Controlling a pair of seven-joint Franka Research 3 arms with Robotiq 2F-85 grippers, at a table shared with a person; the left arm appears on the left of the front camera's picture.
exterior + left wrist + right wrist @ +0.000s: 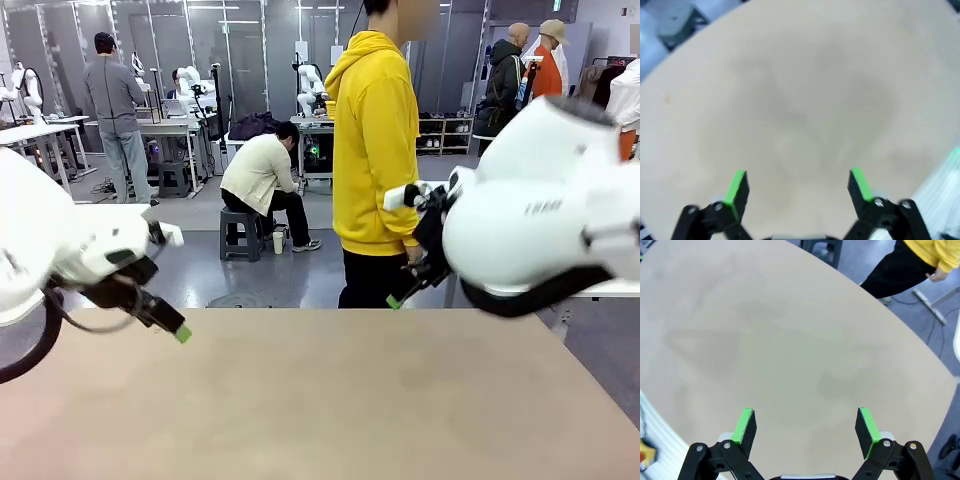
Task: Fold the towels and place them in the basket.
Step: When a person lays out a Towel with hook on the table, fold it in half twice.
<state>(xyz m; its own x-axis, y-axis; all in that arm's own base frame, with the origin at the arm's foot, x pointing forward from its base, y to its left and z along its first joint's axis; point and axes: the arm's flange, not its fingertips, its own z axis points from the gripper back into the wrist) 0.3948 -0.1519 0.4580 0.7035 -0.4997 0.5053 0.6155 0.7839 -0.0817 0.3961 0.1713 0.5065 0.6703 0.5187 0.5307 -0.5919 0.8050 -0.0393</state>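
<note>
Counter: beige top.
Left gripper: jaws spread wide, holding nothing, above the counter's left side.
Right gripper: jaws spread wide, holding nothing, above the counter's right side.
Person in yellow hoodie: standing at the counter's far side.

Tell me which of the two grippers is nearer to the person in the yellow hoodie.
The right gripper: it hangs open near the table's far edge, beside that person, while the left gripper hangs over the table's left side, farther away.
</note>
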